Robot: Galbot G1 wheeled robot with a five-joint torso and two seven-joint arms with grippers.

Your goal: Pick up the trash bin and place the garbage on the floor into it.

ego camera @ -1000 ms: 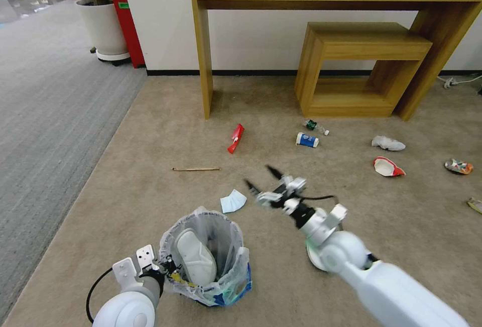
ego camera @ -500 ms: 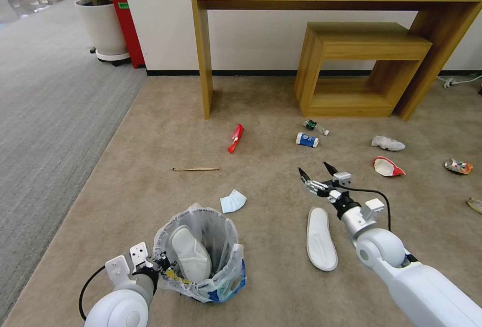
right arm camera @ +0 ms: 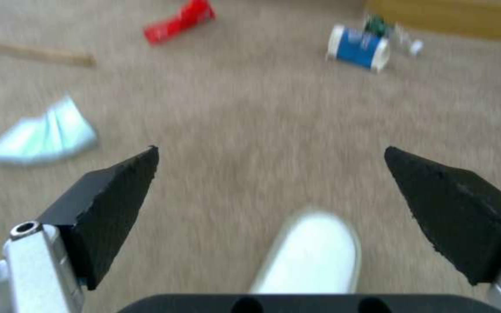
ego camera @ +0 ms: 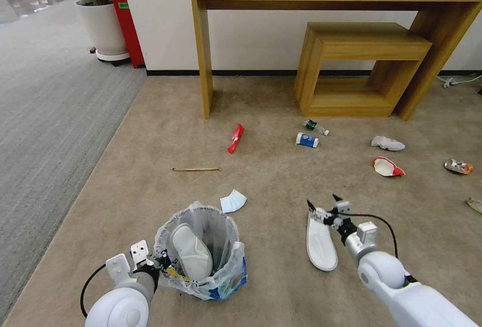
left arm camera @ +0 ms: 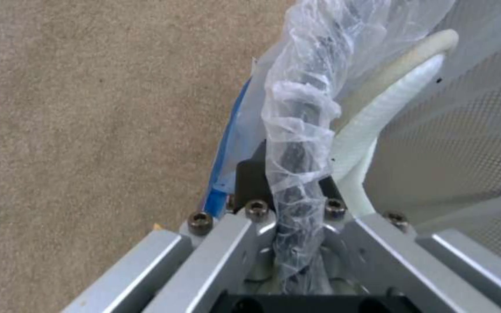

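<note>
One slipper left on the floor (ego camera: 150, 131), white slipper (ego camera: 320, 239) lying w/ long axis running near-to-far, right of the trash bin (ego camera: 201, 254). Bin sits near-left, other slipper already inside, left gripper (ego camera: 159, 261) clenched on its bagged rim. Right gripper (ego camera: 322, 205) is the nearer arm by far: jaws spread wide, hovering over the slipper's far end, toe just below and between the tips. Rest of the garbage lies farther off.
</note>
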